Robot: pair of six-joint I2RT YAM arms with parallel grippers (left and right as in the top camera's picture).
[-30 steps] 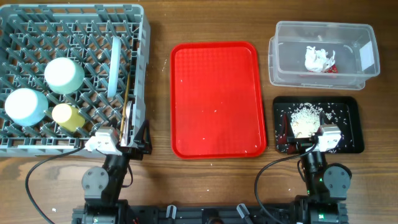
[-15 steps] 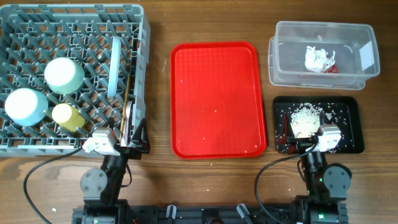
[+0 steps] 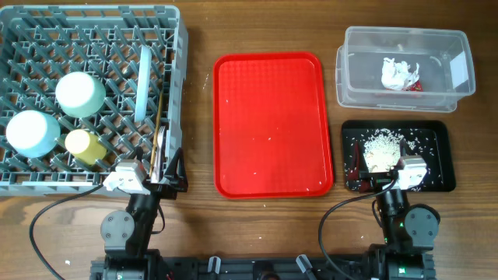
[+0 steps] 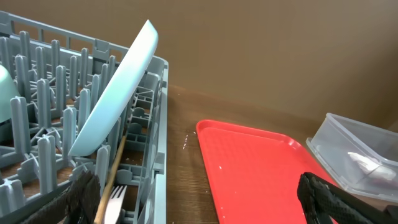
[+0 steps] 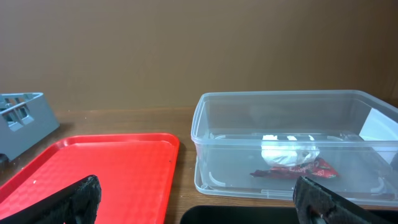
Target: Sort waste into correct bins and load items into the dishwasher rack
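The grey dishwasher rack fills the left of the table. In it are two pale blue-green bowls, a yellow cup and a pale plate standing on edge. The chopstick and white fork lie at the rack's right rim. My left gripper is open and empty at the rack's near right corner. The clear tub holds the red-and-white wrapper. The black tray holds the rice scraps. My right gripper is open and empty at its near edge.
A large red tray, with only a few crumbs on it, lies between the rack and the bins. Cables run from both grippers back toward the table's front edge. In the right wrist view the rack's corner shows at far left.
The left gripper has shifted slightly toward the rack's corner. The right arm and all objects have not moved.
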